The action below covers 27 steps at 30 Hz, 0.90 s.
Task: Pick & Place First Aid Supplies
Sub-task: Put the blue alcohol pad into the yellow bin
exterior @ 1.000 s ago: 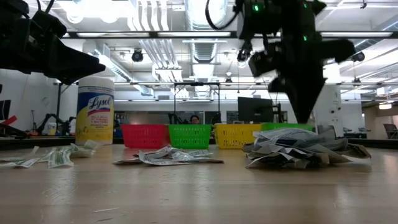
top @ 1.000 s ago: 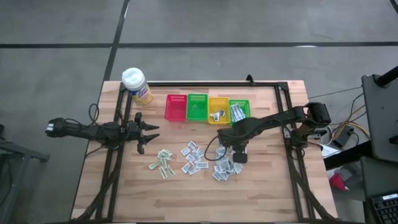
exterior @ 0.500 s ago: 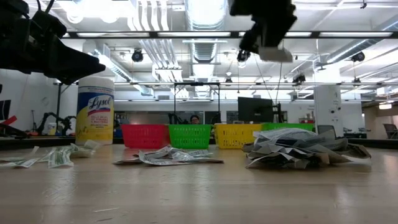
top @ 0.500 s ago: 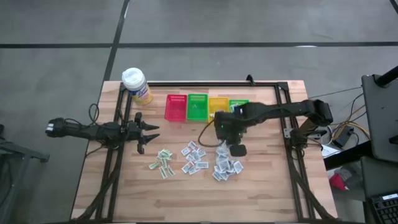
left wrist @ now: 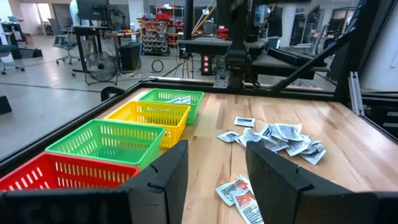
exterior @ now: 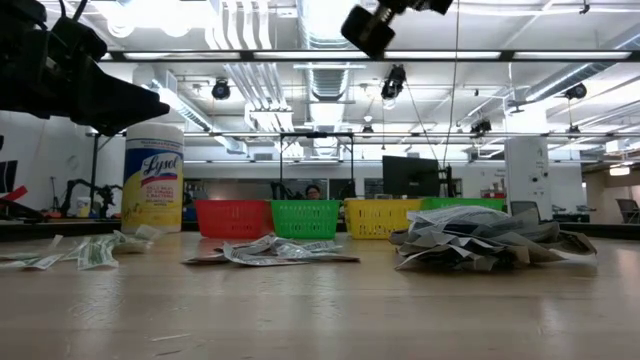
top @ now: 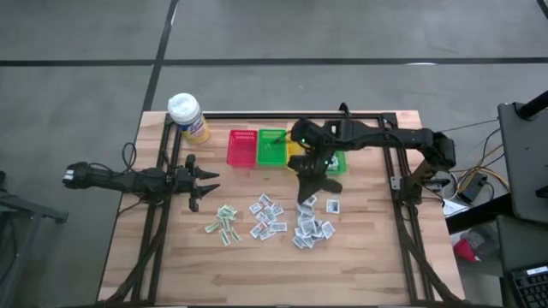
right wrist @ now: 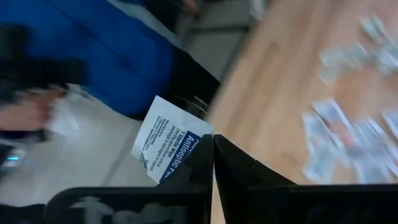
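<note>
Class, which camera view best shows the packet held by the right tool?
The right wrist view: the antiseptic wipe packet is in plain sight, pinched in the right tool, its print readable. From the high view it is hidden under the arm; the low and left wrist views miss it.

Both arms are matte black, built of slim jointed segments, and each ends in two flat, wedge-shaped dark fingers [left wrist: 277,177]. The right arm [top: 385,139], reaching in over the wooden table [top: 360,257], shows a small green light near its wrist and a thin black cable looping beside it. The left arm [top: 128,180], at the table's left edge, has a pale cap on its outer end and a black cable curling above it.
</note>
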Motion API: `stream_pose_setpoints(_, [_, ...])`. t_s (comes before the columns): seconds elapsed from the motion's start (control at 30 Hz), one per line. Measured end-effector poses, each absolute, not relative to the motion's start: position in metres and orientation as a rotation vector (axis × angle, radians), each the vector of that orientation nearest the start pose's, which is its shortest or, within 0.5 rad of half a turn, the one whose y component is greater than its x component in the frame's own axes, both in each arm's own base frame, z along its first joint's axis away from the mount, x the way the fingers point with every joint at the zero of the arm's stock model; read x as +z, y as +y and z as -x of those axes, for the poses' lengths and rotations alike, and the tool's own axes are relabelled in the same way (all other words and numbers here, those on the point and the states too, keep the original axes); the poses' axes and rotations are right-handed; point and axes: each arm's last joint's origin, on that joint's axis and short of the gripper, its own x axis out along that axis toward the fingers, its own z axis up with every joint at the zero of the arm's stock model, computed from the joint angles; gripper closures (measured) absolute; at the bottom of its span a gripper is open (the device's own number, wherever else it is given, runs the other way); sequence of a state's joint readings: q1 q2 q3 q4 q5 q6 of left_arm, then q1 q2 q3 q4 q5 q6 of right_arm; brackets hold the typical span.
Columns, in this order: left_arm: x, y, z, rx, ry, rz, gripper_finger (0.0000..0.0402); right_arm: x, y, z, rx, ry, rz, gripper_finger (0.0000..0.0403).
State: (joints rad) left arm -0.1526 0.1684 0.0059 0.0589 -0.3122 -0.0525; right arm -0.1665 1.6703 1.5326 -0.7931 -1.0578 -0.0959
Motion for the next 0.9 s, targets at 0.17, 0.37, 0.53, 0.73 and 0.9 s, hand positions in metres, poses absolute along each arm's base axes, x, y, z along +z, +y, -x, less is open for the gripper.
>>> stream_pose_setpoints(0.17, [0.157,-0.007,-0.106,0.162,0.097,0.028,0.0243,0.335,-0.044,-0.350,0.930,0.636,-0.521,0.0394])
stream_pose_setpoints(0.37, [0.157,-0.007,-0.106,0.162,0.097,0.029,0.0243,0.336,-0.048,-0.352,0.885,0.631,-0.509,0.0394])
stream_pose_setpoints(0.53, [0.157,-0.007,-0.106,0.162,0.097,0.028,0.0243,0.328,-0.056,-0.355,0.509,0.721,-0.391,0.0394])
stream_pose_setpoints(0.73, [0.157,-0.007,-0.106,0.162,0.097,0.028,0.0243,0.318,-0.081,-0.350,-0.027,0.855,-0.079,0.0394])
stream_pose_setpoints(0.9, [0.157,-0.007,-0.106,0.162,0.096,0.028,0.0243,0.317,-0.105,-0.343,-0.329,0.925,0.102,0.0394])
